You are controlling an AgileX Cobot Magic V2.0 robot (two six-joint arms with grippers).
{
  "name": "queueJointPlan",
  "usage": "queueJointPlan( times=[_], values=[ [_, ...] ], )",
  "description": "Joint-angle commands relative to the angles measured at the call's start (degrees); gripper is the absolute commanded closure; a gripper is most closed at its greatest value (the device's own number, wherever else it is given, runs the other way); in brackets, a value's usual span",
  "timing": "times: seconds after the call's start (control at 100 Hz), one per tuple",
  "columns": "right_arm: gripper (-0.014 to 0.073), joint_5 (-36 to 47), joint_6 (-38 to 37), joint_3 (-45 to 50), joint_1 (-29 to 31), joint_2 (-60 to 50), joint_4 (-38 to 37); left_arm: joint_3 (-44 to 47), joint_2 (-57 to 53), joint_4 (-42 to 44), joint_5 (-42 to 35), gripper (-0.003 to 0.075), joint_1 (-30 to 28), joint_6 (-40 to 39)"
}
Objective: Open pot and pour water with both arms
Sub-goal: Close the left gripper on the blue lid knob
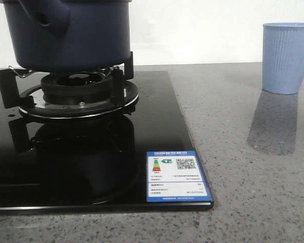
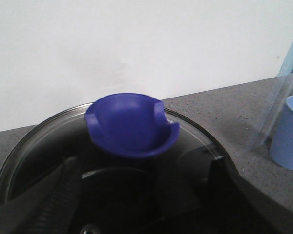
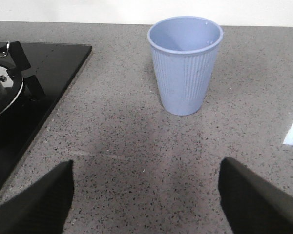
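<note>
The dark navy pot (image 1: 66, 33) sits on the gas burner (image 1: 76, 93) at the far left, its stubby tubular handle (image 1: 48, 17) pointing toward the camera. In the left wrist view a glass lid (image 2: 195, 141) with a bright blue knob (image 2: 132, 124) covers the pot. My left gripper (image 2: 142, 187) is open just above the lid, one finger (image 2: 66, 195) on each side, the knob just ahead of the gap and not gripped. My right gripper (image 3: 146, 202) is open and empty low over the counter, short of the light blue ribbed cup (image 3: 185, 63). Neither gripper shows in the front view.
The black glass hob (image 1: 157, 152) bears a blue energy label (image 1: 176, 176) at its front right corner. The cup (image 1: 288, 56) stands on the grey speckled counter (image 1: 253, 177) at the far right. The hob's edge (image 3: 49, 73) lies to the side of my right gripper. A white wall runs behind.
</note>
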State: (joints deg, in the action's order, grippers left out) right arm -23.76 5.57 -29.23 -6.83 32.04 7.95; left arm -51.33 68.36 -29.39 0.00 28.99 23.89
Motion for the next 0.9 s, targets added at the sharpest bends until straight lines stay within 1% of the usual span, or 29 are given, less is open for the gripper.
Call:
queueJointPlan(
  times=[0.0,0.19,0.38,0.52,0.69,0.89],
  values=[
    [0.0064,3.3,0.8,-2.1,-0.2,0.6,0.0,-4.0,2.1,0.6,-4.3,0.0211,0.4,0.0],
    [0.0064,2.6,0.8,-2.1,-0.2,0.6,0.0,-7.4,7.2,0.7,-6.1,0.0211,0.1,0.0],
    [0.0064,2.7,0.8,-2.1,-0.2,0.6,0.0,-7.6,9.2,0.7,-10.0,0.0212,0.1,0.0],
    [0.0064,2.7,0.8,-2.1,-0.2,0.6,0.0,-7.6,9.3,0.7,-10.1,0.0247,0.1,0.0],
    [0.0064,2.7,0.8,-2.1,-0.2,0.6,0.0,-7.6,9.3,1.4,-10.5,0.0332,0.1,0.0],
    [0.0064,2.7,0.8,-2.1,-0.2,0.6,0.0,-7.6,9.0,1.7,-10.5,0.0343,0.1,0.0]
  ],
)
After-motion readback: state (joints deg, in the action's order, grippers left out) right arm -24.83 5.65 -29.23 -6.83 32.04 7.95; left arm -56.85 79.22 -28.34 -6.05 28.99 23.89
